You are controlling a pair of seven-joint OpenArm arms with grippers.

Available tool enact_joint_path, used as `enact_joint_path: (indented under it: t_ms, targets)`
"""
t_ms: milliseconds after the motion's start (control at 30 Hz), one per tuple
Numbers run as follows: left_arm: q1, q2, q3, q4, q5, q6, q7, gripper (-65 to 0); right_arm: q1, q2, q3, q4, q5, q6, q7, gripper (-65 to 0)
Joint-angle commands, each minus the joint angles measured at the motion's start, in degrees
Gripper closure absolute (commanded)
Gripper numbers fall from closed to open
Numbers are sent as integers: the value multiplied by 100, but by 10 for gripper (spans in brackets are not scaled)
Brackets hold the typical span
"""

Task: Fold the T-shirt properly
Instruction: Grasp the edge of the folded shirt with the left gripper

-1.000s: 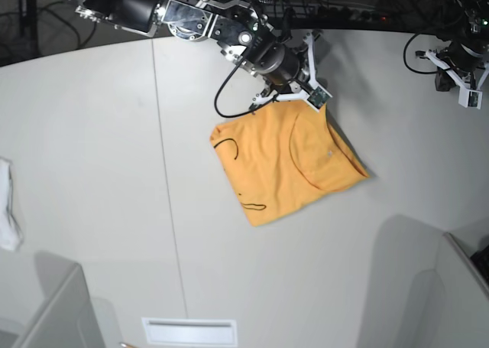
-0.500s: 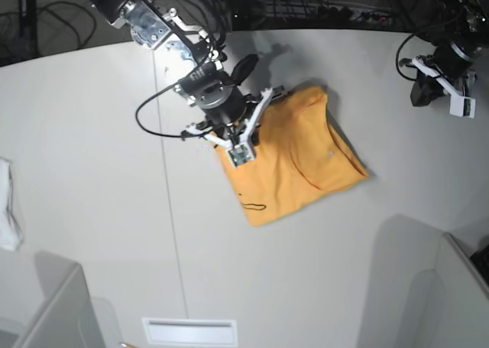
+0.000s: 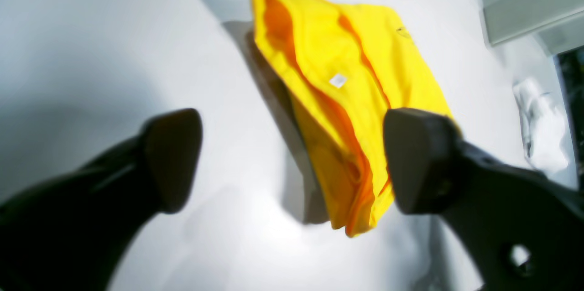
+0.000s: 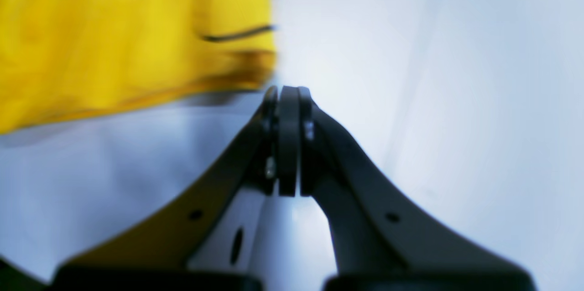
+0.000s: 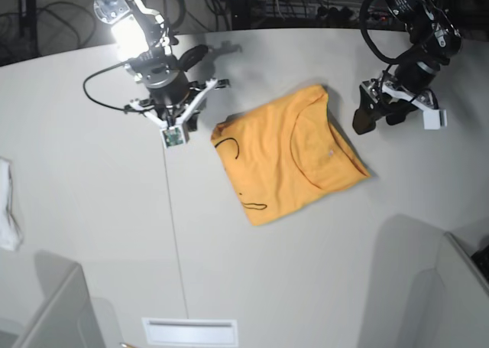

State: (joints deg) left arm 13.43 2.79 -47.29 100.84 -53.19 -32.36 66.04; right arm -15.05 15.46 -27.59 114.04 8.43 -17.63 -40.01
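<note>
Orange T-shirt (image 5: 289, 155) is lying folded mid-surface (image 5: 92, 210) between the spread left hand (image 5: 382, 112) and the empty, pressed-together right hand (image 5: 174, 131), and a careless regrasp is risking dragging its loose layers apart.

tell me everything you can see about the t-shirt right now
The T-shirt is a yellow-orange, soft, cotton-looking garment, folded into a rough rectangle and lying flat, turned at an angle, on the white table. Thin black cursive lines show along its edge nearest the right gripper, and a curved neckline seam and a small white tag show on the upper layer. The left wrist view shows stacked layers open along one side. Neither gripper touches it: the left gripper hangs open beside it, the right is shut and clear of it.
</note>
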Motion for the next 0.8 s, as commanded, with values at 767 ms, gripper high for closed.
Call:
enact_joint_path:
  t_ms: [767]
  targets:
    - [-811,86,1322,-1631,725,1227,-384,-597,-504,23,337,99,41,9,797,0]
